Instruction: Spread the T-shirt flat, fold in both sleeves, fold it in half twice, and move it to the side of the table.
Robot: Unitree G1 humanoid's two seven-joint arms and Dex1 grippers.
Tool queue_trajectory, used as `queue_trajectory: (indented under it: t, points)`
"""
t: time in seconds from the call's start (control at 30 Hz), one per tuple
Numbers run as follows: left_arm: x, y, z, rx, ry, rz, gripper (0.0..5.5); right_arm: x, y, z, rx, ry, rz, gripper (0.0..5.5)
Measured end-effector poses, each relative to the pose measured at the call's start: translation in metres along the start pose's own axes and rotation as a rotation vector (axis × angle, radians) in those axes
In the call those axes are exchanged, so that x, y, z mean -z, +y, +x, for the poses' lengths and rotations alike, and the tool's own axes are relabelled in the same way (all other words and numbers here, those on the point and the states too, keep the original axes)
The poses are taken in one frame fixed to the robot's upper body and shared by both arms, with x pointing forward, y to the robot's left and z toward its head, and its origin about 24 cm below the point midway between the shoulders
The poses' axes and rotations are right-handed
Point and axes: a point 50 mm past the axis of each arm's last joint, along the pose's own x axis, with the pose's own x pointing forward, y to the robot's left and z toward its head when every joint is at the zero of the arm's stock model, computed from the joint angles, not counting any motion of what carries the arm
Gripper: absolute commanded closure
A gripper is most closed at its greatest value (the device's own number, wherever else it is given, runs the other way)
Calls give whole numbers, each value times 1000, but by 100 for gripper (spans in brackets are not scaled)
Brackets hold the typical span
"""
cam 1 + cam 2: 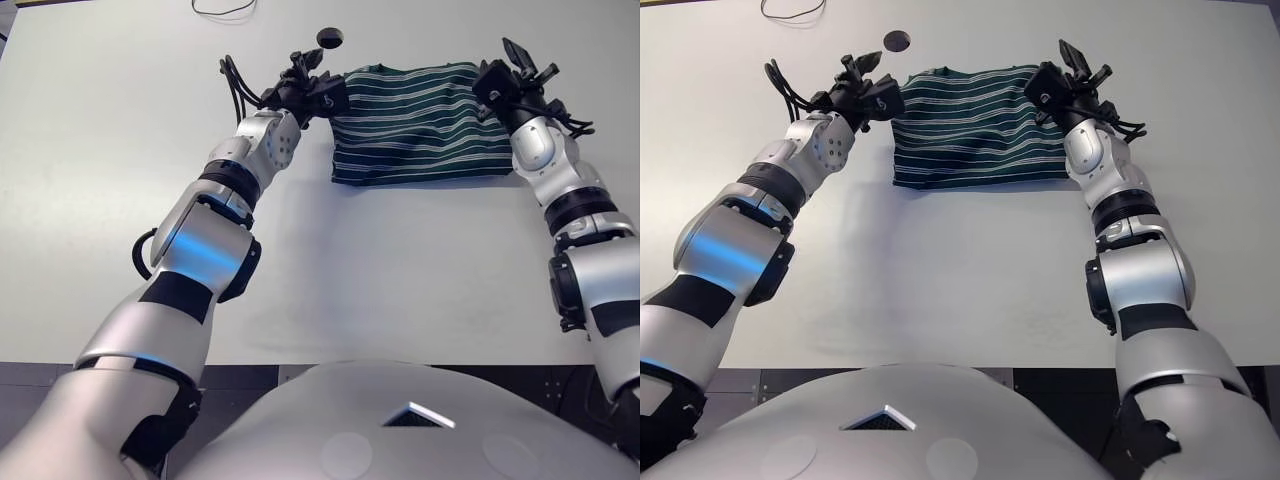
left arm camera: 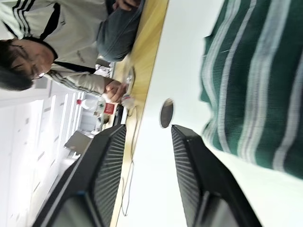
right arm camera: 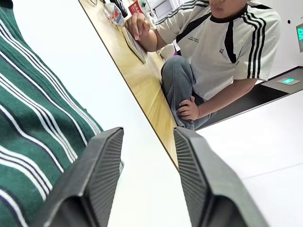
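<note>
Upper centre-left, the left gripper (image 1: 310, 63) holds its jaws released beside the folded T-shirt (image 1: 420, 125) on the bench (image 1: 350, 290); the right gripper (image 1: 521, 56), at its far-right corner, likewise empty. Folding looks part-done, I'd say; next, both must pinch an edge to halve it

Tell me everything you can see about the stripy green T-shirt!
The T-shirt is soft-looking dark green cloth with thin white stripes. It is folded into a rough, slightly wrinkled rectangle and lies on the white table, towards the far side. The open left hand and open right hand sit at its two side edges, gripping nothing. I cannot tell whether they touch it.
</note>
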Motion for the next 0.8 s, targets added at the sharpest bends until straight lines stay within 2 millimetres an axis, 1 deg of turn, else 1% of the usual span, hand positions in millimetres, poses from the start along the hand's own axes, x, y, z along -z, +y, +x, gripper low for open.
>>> queue_trajectory:
  t: [0.07, 0.1, 0.17, 0.2, 0.23, 0.27, 0.3, 0.33, 0.37, 0.4, 0.5, 0.53, 0.57, 0.63, 0.73, 0.8]
  points:
    - [2, 3, 0, -32, 15, -22, 307, 4, 0, -1, 4, 28, 12, 278]
    - [2, 4, 0, -47, 21, -30, 283, 5, -1, -1, 9, 40, 21, 250]
    - [4, 7, 0, -80, 32, -48, 254, 5, -3, 0, 16, 45, 25, 219]
    - [6, 10, -1, -118, 41, -79, 239, 4, -5, 0, 29, 37, 32, 216]
    - [11, 16, -2, -176, 53, -118, 225, 1, -9, 0, 49, 3, 42, 216]
    - [17, 23, -5, -240, 59, -163, 225, -6, -14, 0, 52, -73, 36, 216]
    - [25, 31, -10, -307, 64, -208, 225, -14, -19, -4, 37, -165, 15, 216]
    - [33, 33, -17, -361, 58, -253, 225, -18, -20, -12, -6, -236, -21, 216]
    - [38, 31, -23, -394, 34, -290, 225, -19, -18, -20, -59, -279, -73, 216]
    - [49, 20, -36, -423, 18, -340, 225, -10, -13, -35, -162, -288, -172, 216]
    - [62, -14, -71, -450, -40, -455, 225, 29, 3, -66, -452, -170, -411, 216]
    - [61, -19, -79, -467, -65, -483, 225, 31, 3, -68, -467, -164, -436, 216]
    - [58, -19, -84, -494, -98, -506, 225, 31, 3, -67, -484, -164, -462, 216]
    - [53, -15, -92, -560, -144, -539, 225, 32, 4, -66, -515, -158, -490, 216]
    - [47, -16, -107, -599, -182, -561, 225, 30, 6, -63, -536, -172, -534, 216]
    - [47, -19, -117, -618, -167, -585, 225, 27, 8, -62, -548, -191, -549, 216]
